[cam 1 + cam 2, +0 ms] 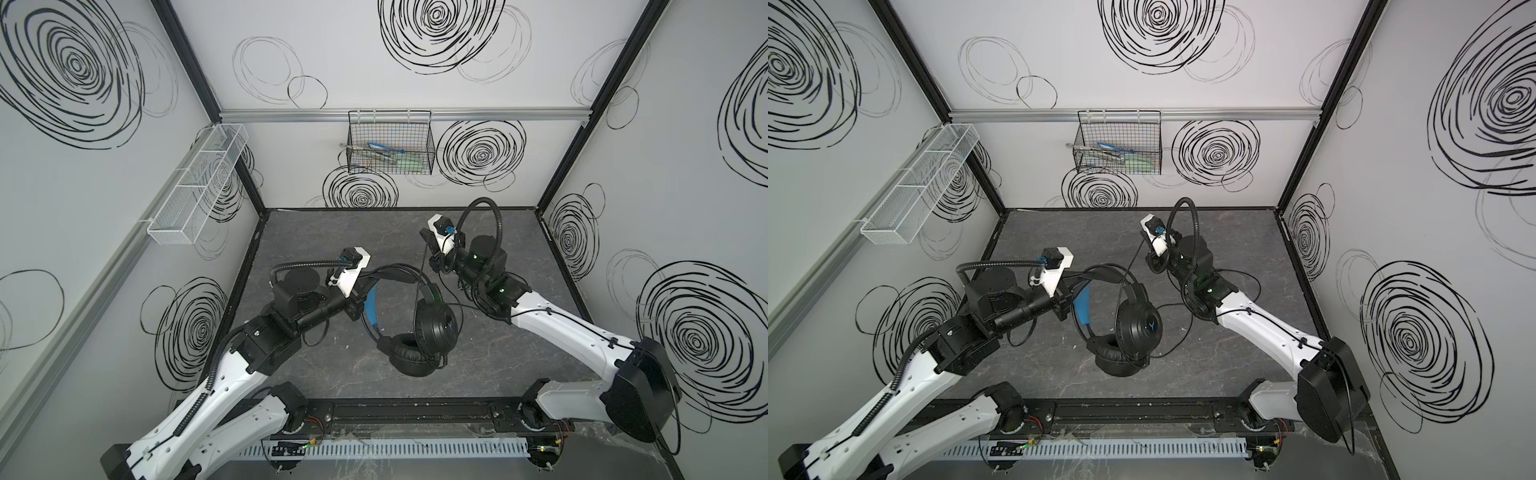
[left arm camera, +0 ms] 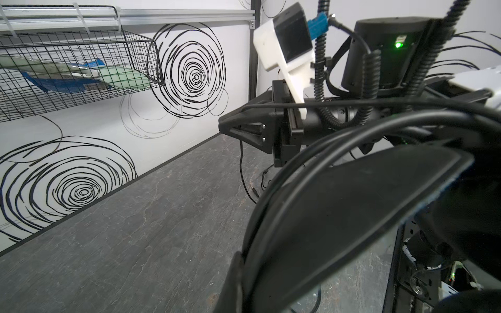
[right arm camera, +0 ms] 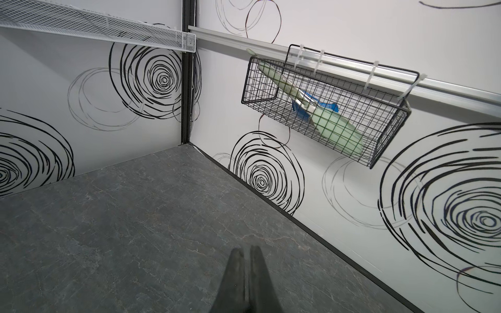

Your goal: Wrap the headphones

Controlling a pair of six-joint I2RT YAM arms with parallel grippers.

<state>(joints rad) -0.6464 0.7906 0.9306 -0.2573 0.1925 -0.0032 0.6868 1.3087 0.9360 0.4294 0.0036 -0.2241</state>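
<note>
The black headphones [image 1: 432, 328] hang in mid-table with the blue strap [image 1: 371, 309] under the headband and both earcups low. Whether the lower earcup [image 1: 1115, 357] touches the table I cannot tell. My left gripper [image 1: 368, 291] is shut on the headband [image 2: 352, 203], which fills much of the left wrist view and hides one finger. Behind and to the right, my right gripper [image 1: 424, 235] is raised with its jaws shut on the thin cable [image 1: 419, 270]. The cable runs up to it from the headphones. Its plug end [image 2: 254, 193] hangs below that gripper [image 2: 224, 124].
A black wire basket [image 1: 390, 145] with packets hangs on the back wall. A white mesh tray [image 1: 195, 178] hangs on the left wall. Slack cable [image 1: 1183, 328] loops on the grey table [image 1: 332, 232] beside the right arm. Walls close in three sides.
</note>
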